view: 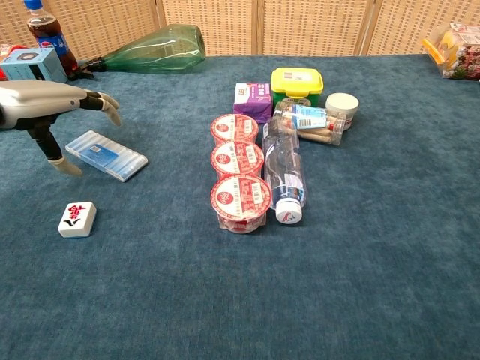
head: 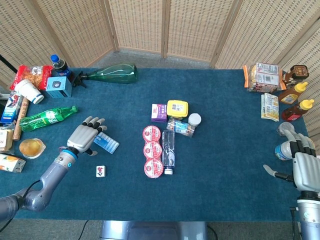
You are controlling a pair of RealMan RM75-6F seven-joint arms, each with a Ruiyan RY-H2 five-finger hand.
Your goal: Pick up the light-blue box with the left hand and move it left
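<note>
The light-blue box [view: 106,155] is a flat ribbed case lying on the blue table cloth at centre left; in the head view the light-blue box [head: 107,143] is partly covered. My left hand [head: 86,137] hovers over its left end with fingers spread, holding nothing; in the chest view the left hand [view: 52,105] is above and left of the box, thumb hanging down beside it. My right hand [head: 304,166] is open at the far right table edge, away from the box.
A mahjong tile [view: 77,219] lies just in front of the box. A green bottle [head: 46,117] and a blue carton [head: 59,87] are to the left and behind. Three red-lidded cups [view: 238,182] and a clear bottle [view: 284,171] lie in the middle.
</note>
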